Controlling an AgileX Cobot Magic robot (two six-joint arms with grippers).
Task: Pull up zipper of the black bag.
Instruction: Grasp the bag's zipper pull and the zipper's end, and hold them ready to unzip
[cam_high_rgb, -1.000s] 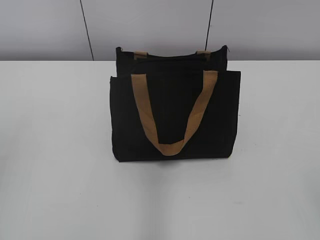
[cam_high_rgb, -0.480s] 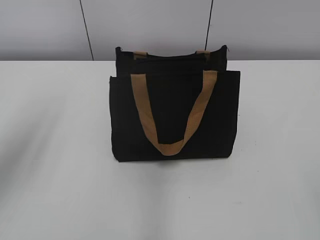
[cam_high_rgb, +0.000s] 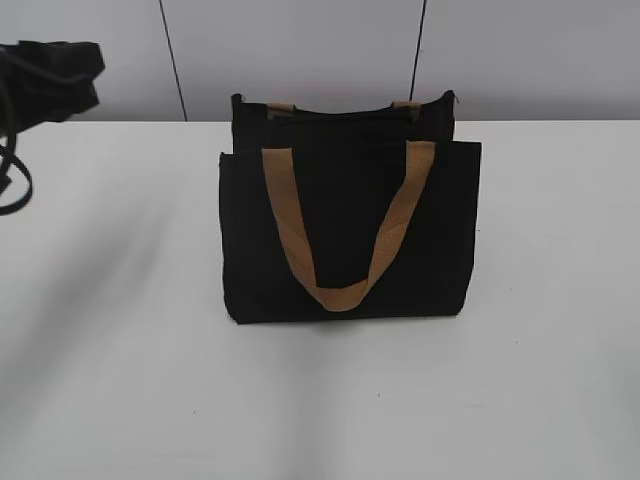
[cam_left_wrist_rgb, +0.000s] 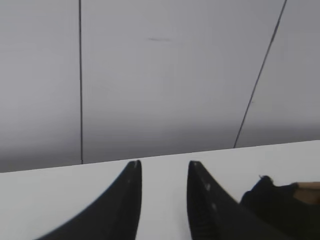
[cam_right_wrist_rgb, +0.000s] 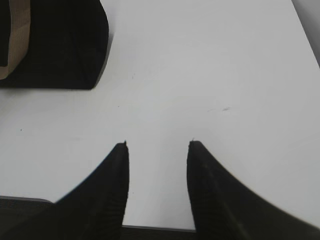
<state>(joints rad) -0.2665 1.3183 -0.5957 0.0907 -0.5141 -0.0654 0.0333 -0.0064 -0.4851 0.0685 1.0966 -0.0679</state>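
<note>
**Bag waits, zip job not begun**

I see the black bag (cam_high_rgb: 350, 230) standing in the middle of the white surface (cam_high_rgb: 120, 380), near the back wall. One tan handle (cam_high_rgb: 342, 232) hangs down its front. The zipper (cam_high_rgb: 345, 115) runs along the top edge, but from the outside camera it is only a dark line. I cannot find the little pull tab, and I cannot tell if the top is zipped or not.

As far as I can judge, nothing of the job is done. No end effector touches the bag. All of it is left: go to the top edge, find the tab, pinch it, and slide it along.

My left arm (cam_high_rgb: 45, 85) shows at the far left of the outside view, up high and well apart from the bag. In the left wrist view, the left end effector (cam_left_wrist_rgb: 164, 165) is parted with a narrow gap and holds nothing. It points at the wall, and only a corner of the bag (cam_left_wrist_rgb: 280, 205) peeks in at the lower right.

The right end effector (cam_right_wrist_rgb: 157, 145) is parted too, a bit wider, and empty. It hangs over bare surface, with a corner of the bag (cam_right_wrist_rgb: 60, 45) cut off at the upper left. The outside view does not show my right arm at all.

The back handle is mostly hidden behind the bag's top.
</note>
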